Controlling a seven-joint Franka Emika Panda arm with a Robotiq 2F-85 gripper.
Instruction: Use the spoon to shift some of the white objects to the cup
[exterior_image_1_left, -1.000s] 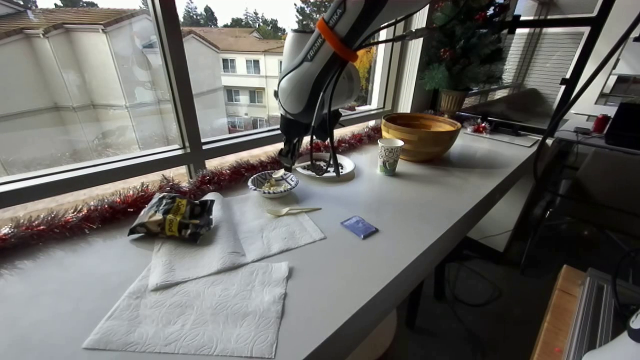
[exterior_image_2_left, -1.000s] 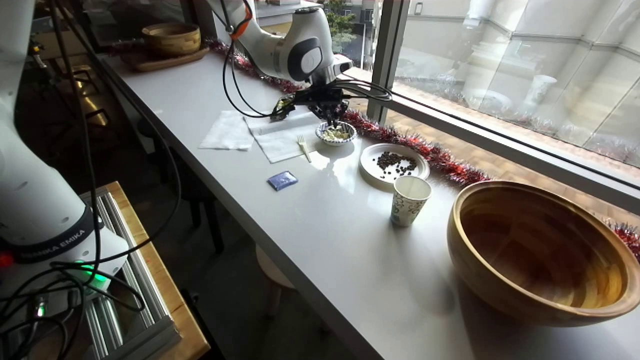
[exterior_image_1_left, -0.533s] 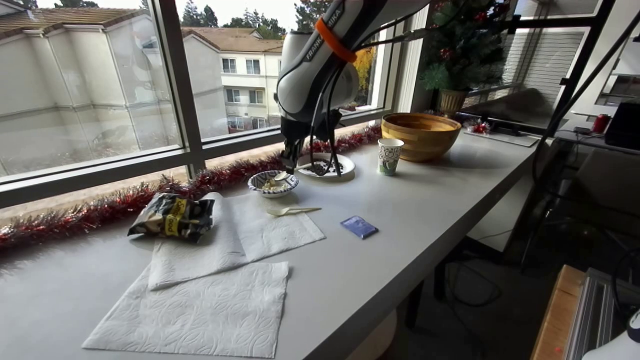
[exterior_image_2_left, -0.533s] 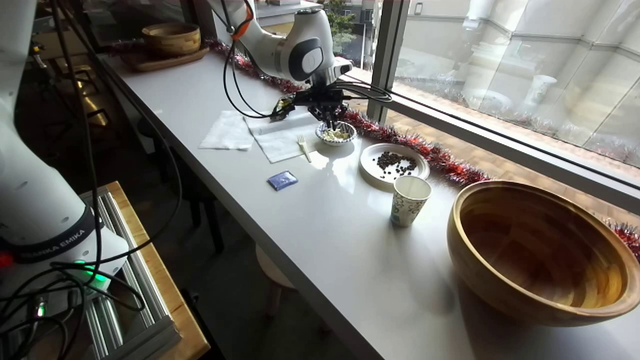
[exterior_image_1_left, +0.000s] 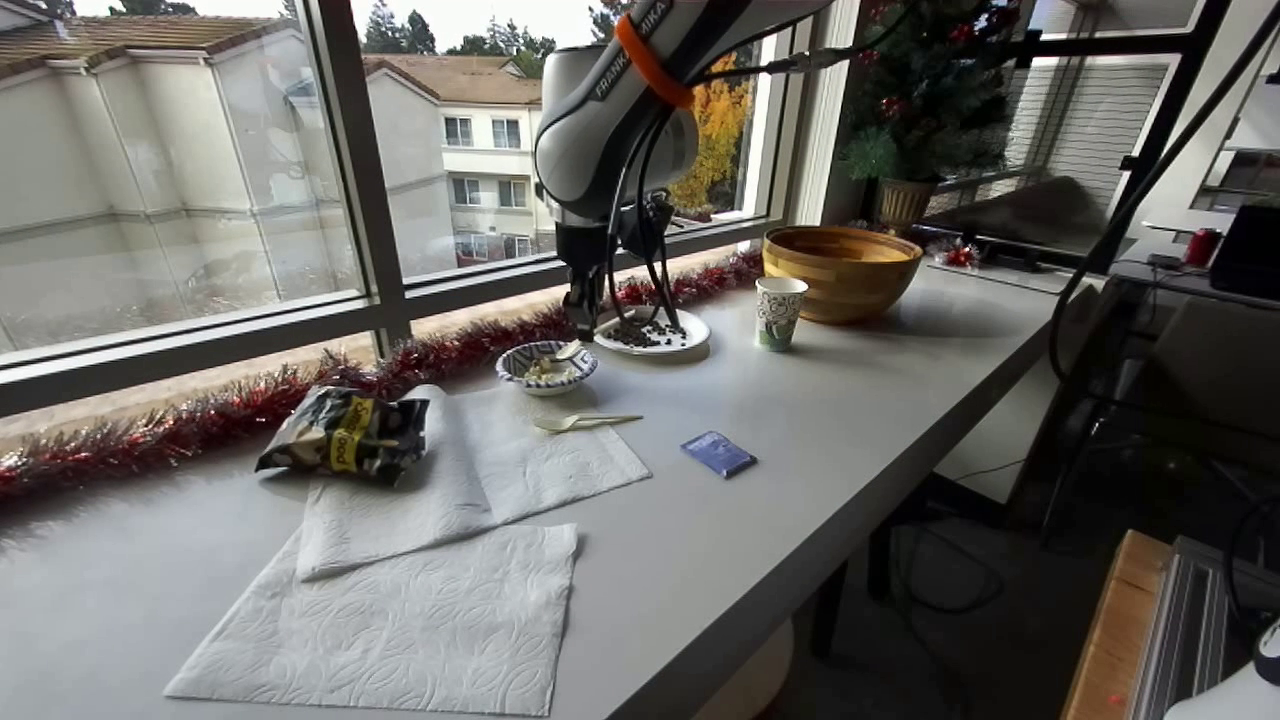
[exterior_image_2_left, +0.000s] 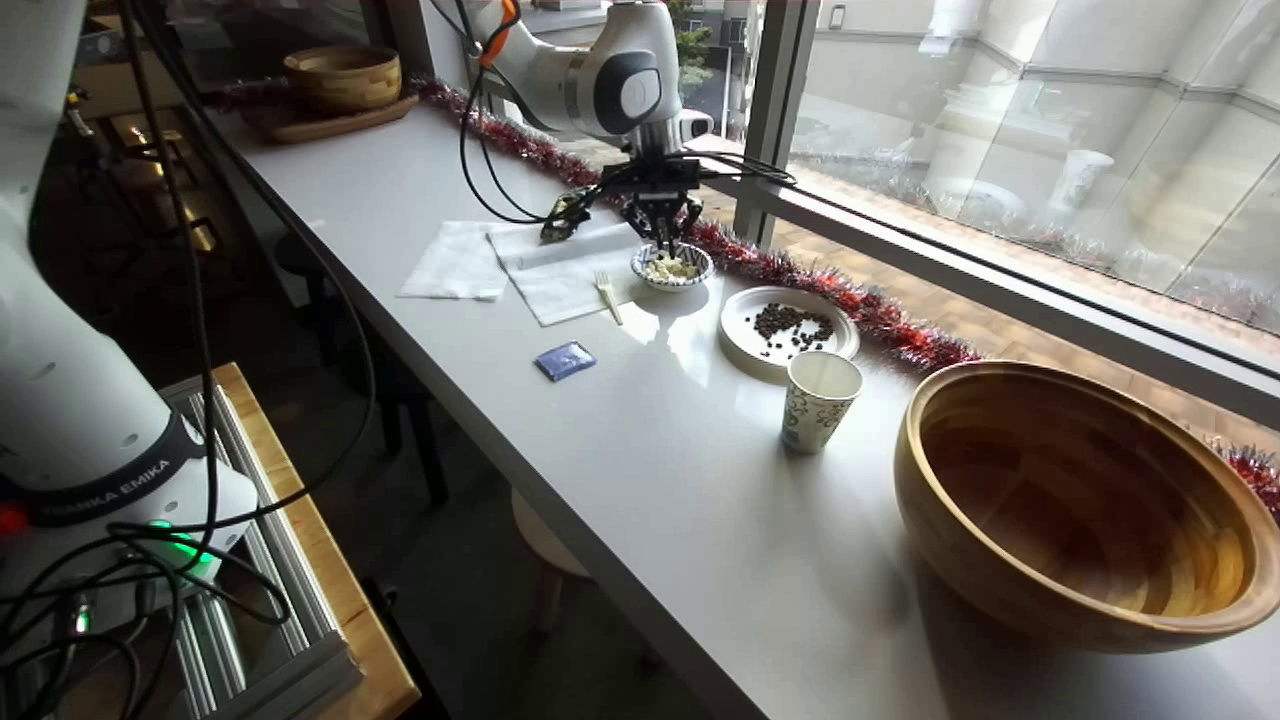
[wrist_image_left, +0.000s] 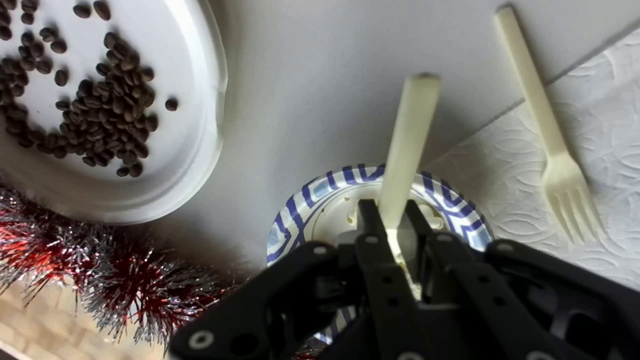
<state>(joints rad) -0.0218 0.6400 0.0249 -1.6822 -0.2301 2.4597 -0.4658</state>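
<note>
Hand (wrist_image_left: 393, 220) nearly closed, gripping spoon (wrist_image_left: 411, 135) over patterned bowl (wrist_image_left: 345, 177); white objects (exterior_image_2_left: 672, 269) lie in bowl; pick-up done, probably at scooping; carry to cup (exterior_image_2_left: 818, 408), well apart, and tipping seem to remain

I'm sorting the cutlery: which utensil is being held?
The spoon, clamped in the pincer over the patterned dish; the fork lies ungripped, partly on a paper towel.
</note>
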